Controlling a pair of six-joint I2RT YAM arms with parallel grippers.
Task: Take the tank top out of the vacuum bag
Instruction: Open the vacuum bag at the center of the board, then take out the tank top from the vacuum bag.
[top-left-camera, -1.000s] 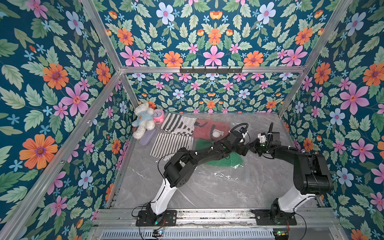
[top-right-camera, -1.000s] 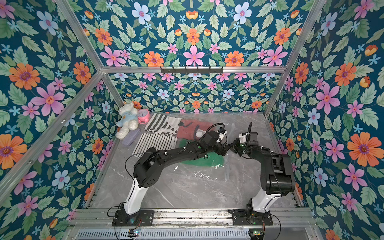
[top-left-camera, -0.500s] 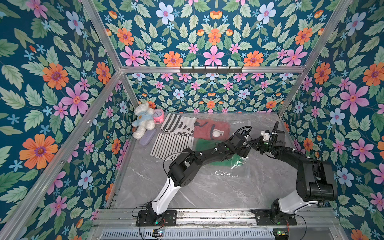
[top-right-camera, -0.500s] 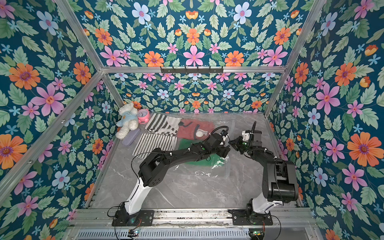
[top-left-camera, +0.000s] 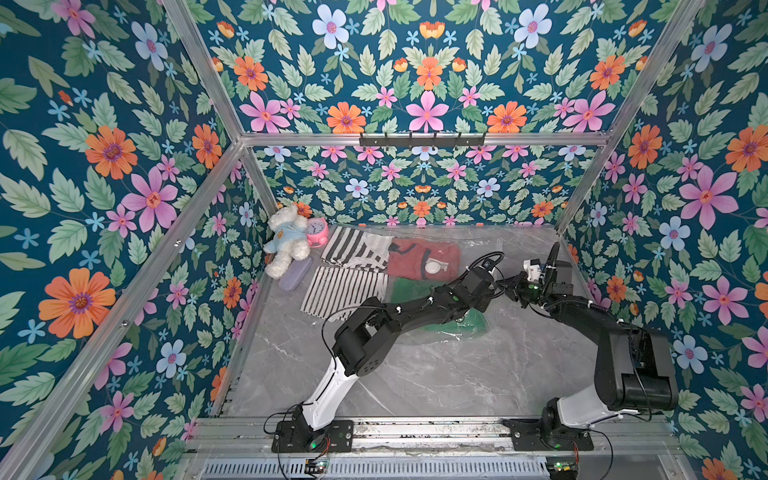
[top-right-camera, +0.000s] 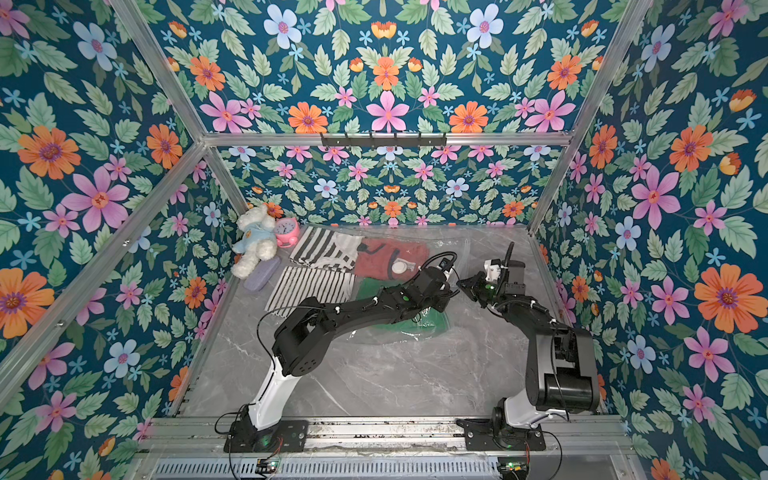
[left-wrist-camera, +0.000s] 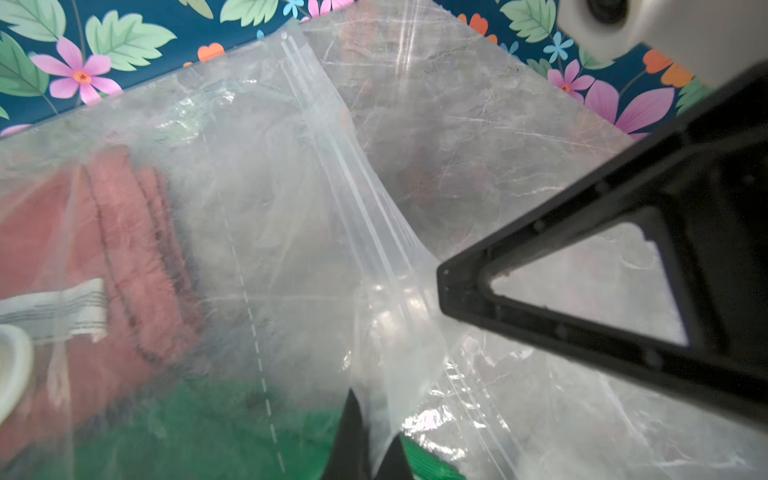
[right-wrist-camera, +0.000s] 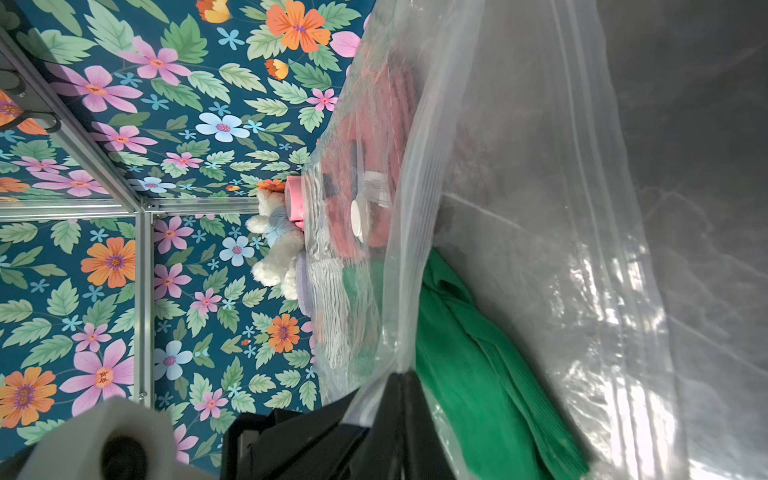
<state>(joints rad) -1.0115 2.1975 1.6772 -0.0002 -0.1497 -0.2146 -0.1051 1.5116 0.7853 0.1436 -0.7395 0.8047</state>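
Opening the vacuum bag (left-wrist-camera: 291, 208) seems underway: the left gripper (left-wrist-camera: 371, 451) is clenched on its plastic, and the right gripper (right-wrist-camera: 400, 399) grasps the edge just beside it. The next move probably calls for pulling the layers apart.

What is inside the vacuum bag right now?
A folded red garment and a green garment show through the vacuum bag; the left arm hides part of the green garment.

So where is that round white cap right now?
In both top views the white cap sits over the red garment, toward the back wall, right of the striped cloth.
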